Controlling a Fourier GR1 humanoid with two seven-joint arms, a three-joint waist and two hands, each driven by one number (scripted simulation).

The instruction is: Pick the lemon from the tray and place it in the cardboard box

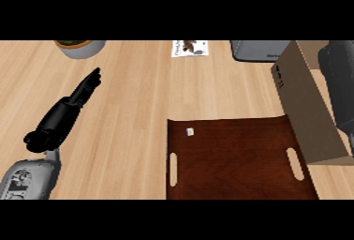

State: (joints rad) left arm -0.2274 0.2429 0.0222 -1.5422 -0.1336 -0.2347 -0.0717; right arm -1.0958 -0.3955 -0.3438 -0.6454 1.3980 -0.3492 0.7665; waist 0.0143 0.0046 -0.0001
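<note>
Nearest, at the lower left of the frame, one grey left forearm [27, 178] comes in. One dark brown tray [235, 164] sits lower centre-right, with two pale handle slots and one tiny white bit [188, 131] near its upper left corner. Can't spot the lemon on it, so I can't tell where it is.

Further up, the left hand [66, 110] lies over the counter [138, 108], released, fingers straight and pointing to the upper right, holding nothing.

One cardboard box [304, 108] stands just right of the tray, and the dark right arm [339, 79] hangs over it at the right edge; can't tell that hand's state.

Along the top: one grey pot [79, 48], one printed card [190, 48], one grey container [259, 50].
</note>
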